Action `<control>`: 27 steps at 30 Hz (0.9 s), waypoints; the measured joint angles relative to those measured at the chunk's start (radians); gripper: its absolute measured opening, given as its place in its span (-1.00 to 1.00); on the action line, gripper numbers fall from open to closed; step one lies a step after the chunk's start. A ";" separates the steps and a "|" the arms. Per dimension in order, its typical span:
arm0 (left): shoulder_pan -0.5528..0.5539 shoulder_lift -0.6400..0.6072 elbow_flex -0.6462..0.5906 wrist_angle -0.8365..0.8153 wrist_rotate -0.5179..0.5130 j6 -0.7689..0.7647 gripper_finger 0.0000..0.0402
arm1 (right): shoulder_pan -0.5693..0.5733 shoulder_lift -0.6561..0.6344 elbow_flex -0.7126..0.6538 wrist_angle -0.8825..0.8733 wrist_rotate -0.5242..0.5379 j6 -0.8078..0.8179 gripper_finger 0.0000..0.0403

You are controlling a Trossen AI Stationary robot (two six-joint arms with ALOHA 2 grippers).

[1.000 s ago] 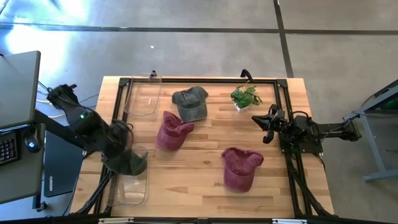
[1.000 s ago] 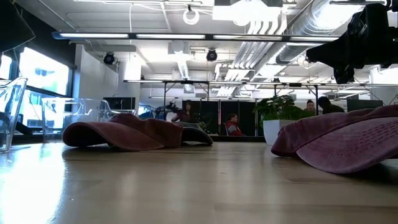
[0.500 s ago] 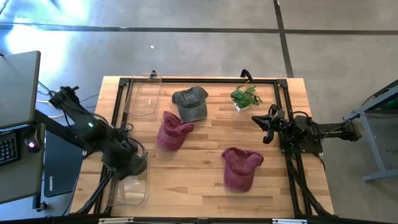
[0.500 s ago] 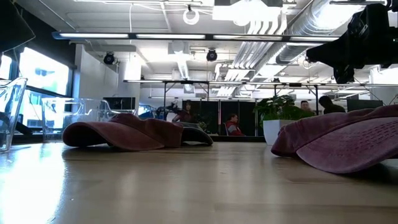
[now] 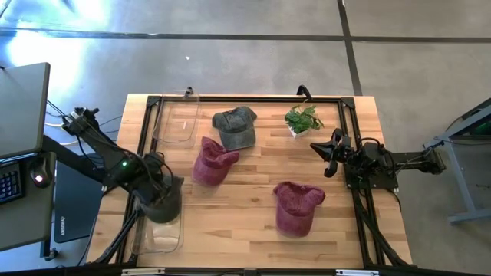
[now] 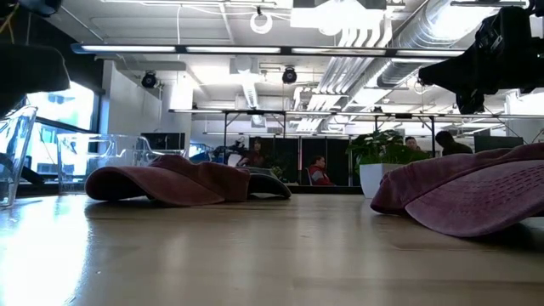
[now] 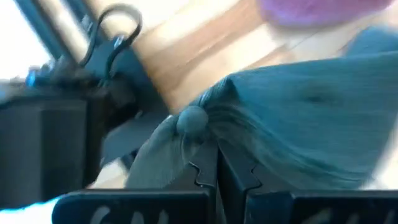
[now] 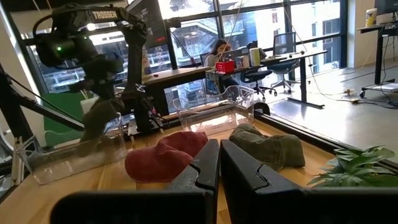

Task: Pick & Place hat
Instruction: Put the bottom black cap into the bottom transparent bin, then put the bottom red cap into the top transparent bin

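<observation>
High view: left gripper (image 5: 163, 205) jaws clamped on a dark hat (image 5: 159, 201) at the counter's (image 5: 253, 199) eight o'clock.
Lower squarely into the clear bin (image 5: 163, 230) before releasing; right gripper (image 5: 324, 156), jaws closed, waits at three o'clock.

A small potted plant (image 5: 303, 120) stands on the wooden table (image 5: 253, 207) at about one o'clock from its middle. Off the table's nine-o'clock edge sits a closed laptop (image 5: 21, 107) — a keyboard (image 5: 9, 182) and mouse (image 5: 37, 179) lie beside it.

Two dark jointed arms, green LED on left arm (image 5: 123, 163), blk fingers.
</observation>
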State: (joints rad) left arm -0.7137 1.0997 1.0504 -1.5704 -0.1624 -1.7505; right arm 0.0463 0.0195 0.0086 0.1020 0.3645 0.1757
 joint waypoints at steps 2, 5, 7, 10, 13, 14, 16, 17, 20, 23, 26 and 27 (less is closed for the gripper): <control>0.000 -0.012 0.005 0.006 -0.016 -0.001 -1.00 | 0.000 0.000 0.000 0.000 0.000 0.000 -0.94; 0.000 -0.013 0.048 -0.003 0.048 0.017 -1.00 | 0.000 0.000 0.000 0.004 0.000 0.000 -0.94; 0.000 -0.009 0.095 0.003 0.078 0.040 -1.00 | 0.000 0.000 0.000 0.012 0.000 0.000 -0.94; 0.000 -0.009 0.184 0.005 0.082 0.041 -1.00 | 0.000 -0.001 0.000 0.051 0.000 0.019 -0.94; -0.001 -0.010 0.243 0.138 -0.018 0.078 -1.00 | 0.000 0.000 0.000 0.072 0.000 0.083 -0.94; -0.001 -0.010 0.246 0.212 -0.056 0.129 -1.00 | 0.000 0.000 0.000 0.078 0.000 0.108 -0.94; 0.000 -0.005 0.238 0.342 -0.071 0.246 -1.00 | 0.000 0.000 0.000 0.086 0.000 0.166 -0.94; 0.000 0.000 0.229 0.383 -0.065 0.286 -1.00 | 0.000 0.000 0.000 0.094 0.000 0.196 -0.94; 0.007 0.037 0.209 0.448 -0.129 0.323 -1.00 | 0.000 0.000 0.000 0.131 0.003 0.287 -0.94; 0.043 0.089 0.204 0.522 -0.316 0.358 -1.00 | 0.000 0.000 0.000 0.228 0.002 0.377 -0.94; 0.109 0.132 0.203 0.600 -0.485 0.393 -1.00 | 0.000 0.000 0.000 0.292 0.080 0.348 -0.94; 0.137 0.145 0.203 0.635 -0.531 0.396 -1.00 | -0.001 0.000 0.000 0.308 0.133 0.357 -0.94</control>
State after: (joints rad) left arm -0.5769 1.2445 1.2537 -0.9359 -0.6934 -1.3543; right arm 0.0456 0.0193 0.0090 0.4103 0.4976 0.5325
